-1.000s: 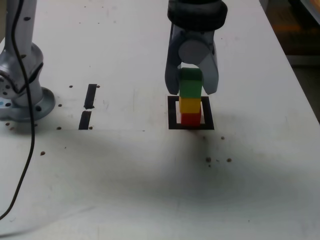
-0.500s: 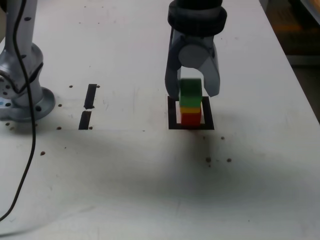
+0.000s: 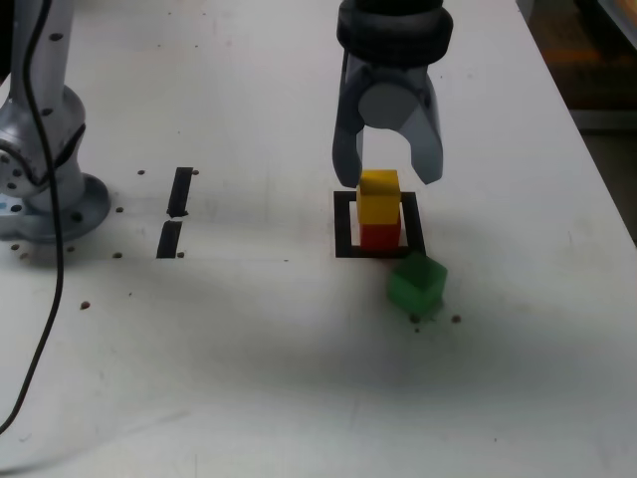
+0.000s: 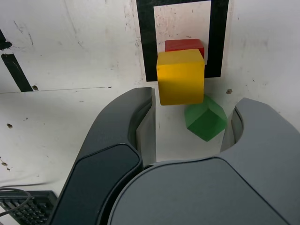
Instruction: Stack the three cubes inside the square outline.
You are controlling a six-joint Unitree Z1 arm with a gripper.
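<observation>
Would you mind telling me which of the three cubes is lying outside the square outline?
The green cube: it sits tilted on the bare table just outside the square outline, while the yellow cube rests on the red cube inside it.

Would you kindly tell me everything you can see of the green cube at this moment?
The green cube is a small, solid-coloured block with a matte, plain surface. It is not on the stack: it sits on the white table, outside the square outline, just off the corner nearest the camera on the exterior view's right. It looks tilted, one corner turned toward the camera, and somewhat blurred. Nothing grips it; the open gripper hangs above the yellow cube.
</observation>
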